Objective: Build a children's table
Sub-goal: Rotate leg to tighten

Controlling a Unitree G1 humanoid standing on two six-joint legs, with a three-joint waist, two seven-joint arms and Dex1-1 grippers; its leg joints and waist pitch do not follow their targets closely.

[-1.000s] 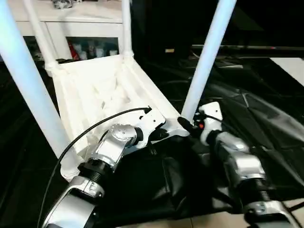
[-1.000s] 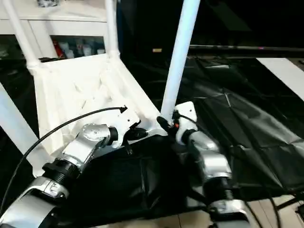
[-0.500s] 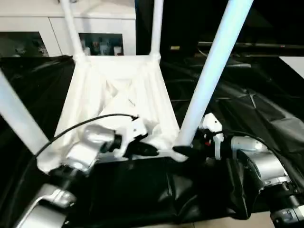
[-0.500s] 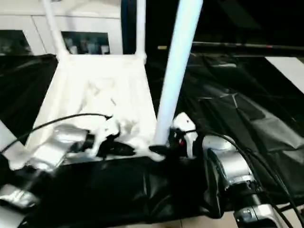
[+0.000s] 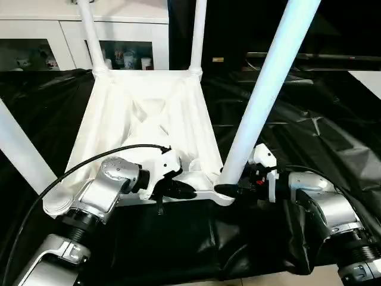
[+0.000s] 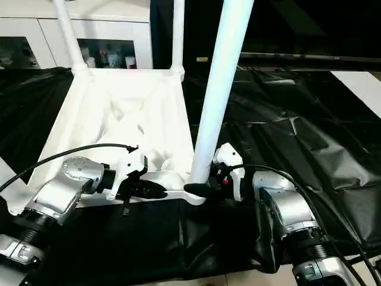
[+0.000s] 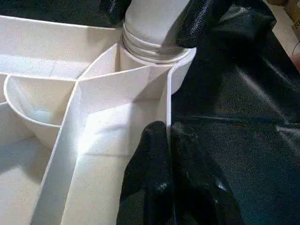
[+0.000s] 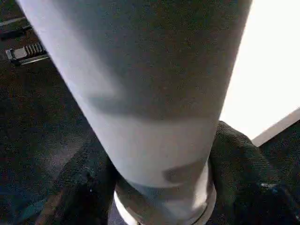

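Note:
The children's table (image 5: 149, 119) lies upside down on the black cloth, ribbed underside up, with its legs standing in the corner sockets. My left gripper (image 5: 184, 190) is shut on the near rim (image 7: 168, 103) of the top, and its black fingers (image 7: 150, 178) pinch the thin white wall. My right gripper (image 5: 229, 189) is closed around the base of the near right leg (image 5: 268, 89), just above its socket. Its fingers (image 8: 234, 159) press on both sides of the tube (image 8: 140, 93). The near left leg (image 5: 21, 149) rises at the picture's left edge.
A white cabinet with glass doors (image 5: 47, 42) stands behind the black-draped work table (image 5: 321, 137). Two far legs (image 5: 89, 36) (image 5: 197, 33) stand at the back corners. A black cable (image 5: 89, 164) arcs over my left wrist. The cloth is wrinkled on the right.
The whole view has swung, so the camera has moved. Both grippers stay at the same places on the rim and the leg base. My right forearm now comes in more from the side.

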